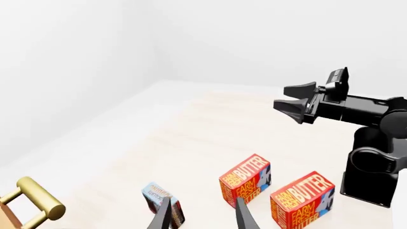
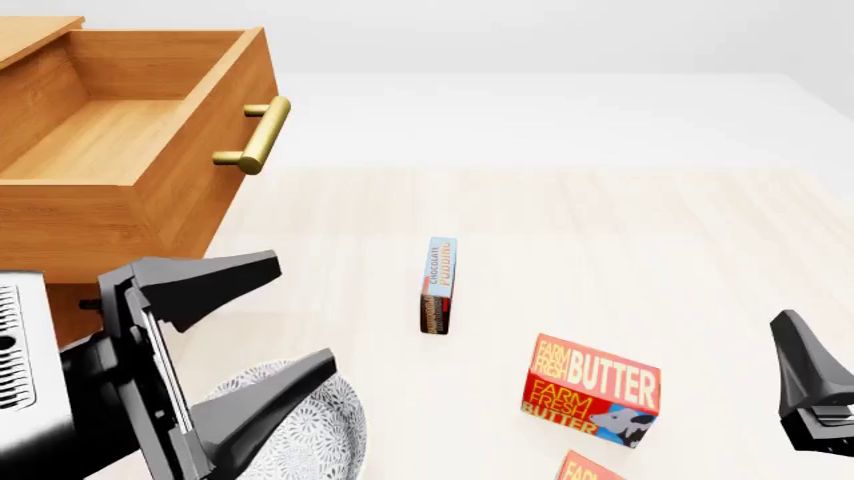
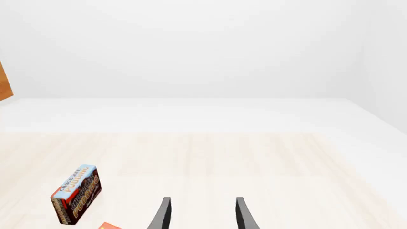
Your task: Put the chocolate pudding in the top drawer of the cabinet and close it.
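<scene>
With the top drawer (image 2: pixel 127 130) already pulled open, the pick-up seems next: the chocolate pudding (image 2: pixel 438 285) stands on edge on the tabletop (image 2: pixel 641 240), ahead of the left pincer (image 2: pixel 287 320) and apart from the right pincer (image 1: pixel 299 102), both spread, empty.

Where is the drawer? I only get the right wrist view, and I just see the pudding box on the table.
Observer: The front view shows the top drawer at the far left, already pulled open. What shows of its inside holds nothing.
Operator: Is the other gripper holding something?
Observer: No. The left gripper is open with nothing in it, above a patterned plate that your view misses.
</scene>
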